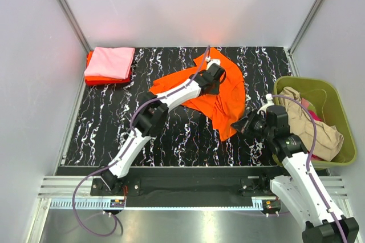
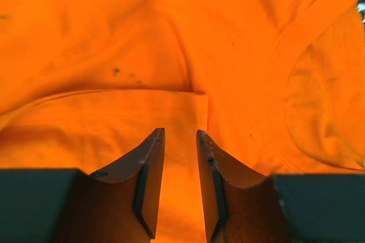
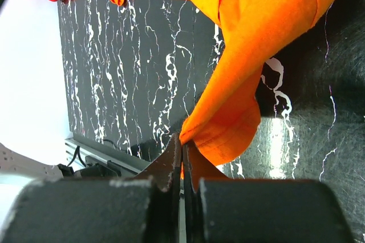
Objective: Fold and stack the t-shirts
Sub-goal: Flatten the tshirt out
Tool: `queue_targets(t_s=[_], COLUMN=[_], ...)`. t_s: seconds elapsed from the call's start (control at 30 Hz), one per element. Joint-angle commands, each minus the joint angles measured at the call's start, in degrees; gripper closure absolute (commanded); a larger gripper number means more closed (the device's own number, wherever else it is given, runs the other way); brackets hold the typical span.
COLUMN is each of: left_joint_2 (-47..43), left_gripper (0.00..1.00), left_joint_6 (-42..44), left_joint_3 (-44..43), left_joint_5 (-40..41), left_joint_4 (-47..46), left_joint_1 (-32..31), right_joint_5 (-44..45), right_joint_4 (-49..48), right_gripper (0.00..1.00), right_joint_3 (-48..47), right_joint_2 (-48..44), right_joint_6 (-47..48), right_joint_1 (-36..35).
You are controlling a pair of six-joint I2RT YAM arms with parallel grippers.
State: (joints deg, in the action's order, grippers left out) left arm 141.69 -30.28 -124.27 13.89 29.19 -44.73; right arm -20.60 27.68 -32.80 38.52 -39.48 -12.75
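Note:
A bright orange t-shirt [image 1: 231, 92] lies crumpled on the black marbled table [image 1: 114, 129], right of centre. My left gripper [image 1: 216, 81] hovers over its upper part. In the left wrist view that gripper [image 2: 179, 133] has its jaws a little apart, with only orange cloth [image 2: 171, 43] seen beyond the gap and nothing pinched. My right gripper [image 1: 242, 124] is at the shirt's near corner. The right wrist view shows it [image 3: 182, 139] shut on the hem of the orange t-shirt [image 3: 262, 20], which stretches away from the fingertips. A folded light pink t-shirt [image 1: 110, 61] rests on a folded red-orange one [image 1: 102, 80] at the back left.
An olive-green basket [image 1: 336, 97] stands at the table's right edge, holding a beige shirt [image 1: 311, 126] and a bit of magenta cloth [image 1: 308, 105]. White walls enclose the table on three sides. A metal rail [image 1: 171, 189] runs along the near edge.

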Motion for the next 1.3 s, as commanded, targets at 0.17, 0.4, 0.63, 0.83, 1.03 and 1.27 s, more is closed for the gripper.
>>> queue_targets(t_s=[0.17,0.4,0.63,0.83,1.03,1.27], left_joint_2=[1.2,3.2,4.3,2.6,2.4,2.0], left_gripper=[0.62,0.62,0.68,0.83,0.72,0.75], left_joint_6=[-0.2,-0.4,-0.9,-1.0,-1.4,-5.0], left_joint_3=[-0.6,-1.4,-2.0,-1.1,-0.8,2.0], left_joint_5=[0.2,1.3,0.4,1.3,0.4,-1.6], left_joint_4=[-10.1,-10.4,-10.6,-11.1,-11.6,-12.7], left_joint_1=[-0.6,-0.6,-0.5,-0.5,0.1,1.6], right_joint_5=[-1.0,-0.6,-0.3,-0.1,0.0,0.3], right_joint_4=[-1.4,-1.3,-1.1,-1.0,-0.9,-0.9], right_gripper=[1.00,1.00,1.00,1.00,1.00,1.00], right_joint_3=[0.7,0.5,0.5,0.8,0.6,0.6], right_joint_2=[-1.6,-1.6,-2.0,-2.1,-2.4,-2.4], right_joint_6=[0.5,1.1,1.1,1.4,1.2,1.5], right_joint_1=[-0.5,-1.2,-1.4,-1.4,-1.5,-1.7])
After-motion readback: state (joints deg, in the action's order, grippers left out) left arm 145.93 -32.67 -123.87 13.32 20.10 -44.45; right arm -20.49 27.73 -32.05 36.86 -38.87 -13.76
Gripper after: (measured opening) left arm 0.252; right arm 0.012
